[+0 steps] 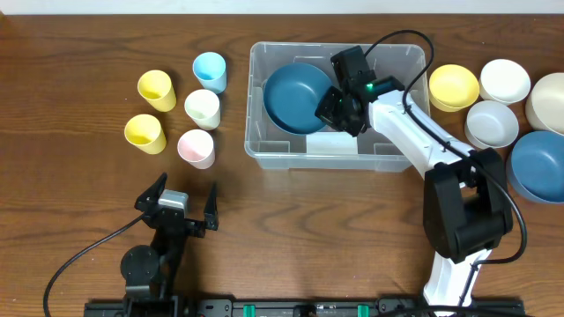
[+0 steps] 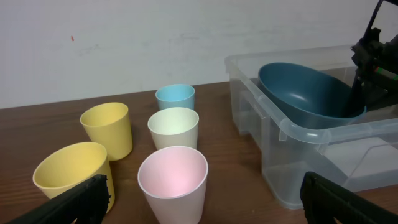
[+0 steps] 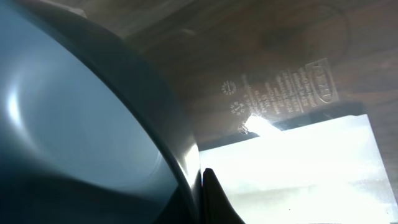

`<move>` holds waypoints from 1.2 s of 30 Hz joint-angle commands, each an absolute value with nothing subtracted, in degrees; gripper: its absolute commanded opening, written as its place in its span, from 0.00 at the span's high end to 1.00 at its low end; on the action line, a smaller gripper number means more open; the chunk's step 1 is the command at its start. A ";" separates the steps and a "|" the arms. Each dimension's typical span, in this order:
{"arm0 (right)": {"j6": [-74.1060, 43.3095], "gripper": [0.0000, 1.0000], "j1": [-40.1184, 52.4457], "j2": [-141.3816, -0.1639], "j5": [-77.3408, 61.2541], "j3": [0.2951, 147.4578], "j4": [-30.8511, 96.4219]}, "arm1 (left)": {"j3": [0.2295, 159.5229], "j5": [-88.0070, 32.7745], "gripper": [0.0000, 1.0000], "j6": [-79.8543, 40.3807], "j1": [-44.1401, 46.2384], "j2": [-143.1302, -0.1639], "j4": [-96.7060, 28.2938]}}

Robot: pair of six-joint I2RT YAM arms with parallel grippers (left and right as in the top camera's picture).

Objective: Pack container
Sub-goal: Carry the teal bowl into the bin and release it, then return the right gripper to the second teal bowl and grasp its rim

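The clear plastic container [image 1: 264, 158] stands at table centre; it also shows in the left wrist view [image 2: 292, 134]. A dark blue bowl [image 1: 295, 95] sits tilted inside its left half. My right gripper [image 1: 339, 106] reaches into the container and is shut on the bowl's right rim. In the right wrist view the bowl [image 3: 74, 124] fills the left, one finger [image 3: 208, 199] presses its rim, and the base's white label [image 3: 311, 168] shows. My left gripper [image 1: 182, 195] is open and empty, low on the table before the cups.
Five cups stand left of the container: two yellow [image 1: 157, 88] [image 1: 144, 132], blue [image 1: 210, 70], pale green [image 1: 203, 107], pink [image 1: 196, 147]. Right of it are bowls: yellow [image 1: 454, 86], white [image 1: 504, 79] [image 1: 492, 123], cream [image 1: 551, 101], blue [image 1: 538, 165].
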State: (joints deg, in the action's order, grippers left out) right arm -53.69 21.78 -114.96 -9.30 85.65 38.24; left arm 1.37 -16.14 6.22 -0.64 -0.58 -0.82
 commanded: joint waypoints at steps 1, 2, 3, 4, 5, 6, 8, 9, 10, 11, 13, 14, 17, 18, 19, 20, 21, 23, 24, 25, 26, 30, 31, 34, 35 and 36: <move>-54.63 0.94 22.17 -115.52 -9.67 86.17 38.74 | 0.23 -16.49 0.02 6.15 -0.91 -0.23 -2.66; -54.63 0.89 22.35 -115.52 -9.67 86.17 38.85 | 0.23 -16.49 0.02 6.15 -0.91 -0.23 -2.66; -54.63 0.81 22.37 -115.52 -9.67 86.17 38.85 | 0.23 -16.49 0.02 6.15 -0.91 -0.23 -2.66; -54.61 0.71 22.37 -115.52 -9.65 86.17 38.92 | 0.23 -16.49 0.02 6.15 -0.91 -0.23 -2.66; -54.61 0.61 22.37 -115.52 -9.67 86.17 39.03 | 0.23 -16.49 0.02 6.15 -0.91 -0.23 -2.66; -54.59 0.52 22.44 -115.52 -9.65 86.17 39.03 | 0.23 -16.49 0.02 6.15 -0.91 -0.23 -2.66; -54.15 0.44 22.57 -115.52 -9.65 86.17 38.94 | 0.23 -16.49 0.02 6.15 -0.91 -0.23 -2.66; -53.71 0.43 22.57 -115.52 -9.65 86.17 38.76 | 0.23 -16.49 0.02 6.15 -0.91 -0.23 -2.66; -52.86 0.41 22.57 -115.52 -9.67 86.17 38.50 | 0.23 -16.49 0.02 6.15 -0.91 -0.23 -2.66; -52.18 0.40 22.57 -115.52 -9.67 86.17 38.33 | 0.23 -16.49 0.02 6.15 -0.91 -0.23 -2.66; -51.16 0.39 22.57 -115.33 -9.74 86.28 38.04 | 0.23 -16.49 0.02 6.15 -0.91 -0.23 -2.66; -50.54 0.38 22.57 -115.09 -9.72 86.48 38.00 | 0.23 -16.49 0.02 6.15 -0.91 -0.23 -2.66; -45.93 0.32 22.24 -113.69 -9.72 89.01 38.89 | 0.23 -16.49 0.02 6.15 -0.91 -0.23 -2.66; -44.49 0.30 22.06 -112.88 -9.65 90.74 40.18 | 0.23 -16.49 0.02 6.15 -0.91 -0.23 -2.66; -42.96 0.28 21.82 -112.03 -9.39 92.86 41.71 | 0.23 -16.49 0.02 6.15 -0.91 -0.23 -2.66; -41.32 0.23 21.39 -110.85 -8.60 95.68 44.07 | 0.23 -16.49 0.02 6.15 -0.91 -0.23 -2.66; -40.25 0.18 20.91 -109.93 -7.35 98.02 46.19 | 0.23 -16.49 0.02 6.15 -0.91 -0.23 -2.66; -39.07 0.07 19.33 -107.72 -2.07 103.42 52.29 | 0.23 -16.49 0.02 6.15 -0.91 -0.23 -2.66; -39.11 0.02 18.17 -106.52 1.78 106.13 56.10 | 0.23 -16.49 0.02 6.15 -0.91 -0.23 -2.66; -39.20 0.01 16.69 -105.36 5.58 108.57 59.96 | 0.23 -16.49 0.02 6.15 -0.91 -0.23 -2.66; -39.77 0.01 15.07 -104.27 8.69 110.43 63.31 | 0.23 -16.49 0.02 6.15 -0.91 -0.23 -2.66; -45.23 0.01 4.97 -99.66 17.23 112.79 74.85 | 0.23 -16.49 0.02 6.15 -0.91 -0.23 -2.66; -46.94 0.01 1.48 -98.91 17.34 112.68 77.56 | 0.23 -16.49 0.02 6.15 -0.91 -0.23 -2.66; -50.52 0.01 -8.29 -98.50 14.76 112.44 85.32 | 0.23 -16.49 0.02 6.15 -0.91 -0.23 -2.66; -50.89 0.01 -10.83 -98.56 13.80 111.92 86.83 | 0.23 -16.49 0.02 6.15 -0.91 -0.23 -2.66; -50.98 0.01 -13.32 -98.56 12.80 110.83 87.72 | 0.23 -16.49 0.02 6.15 -0.91 -0.23 -2.66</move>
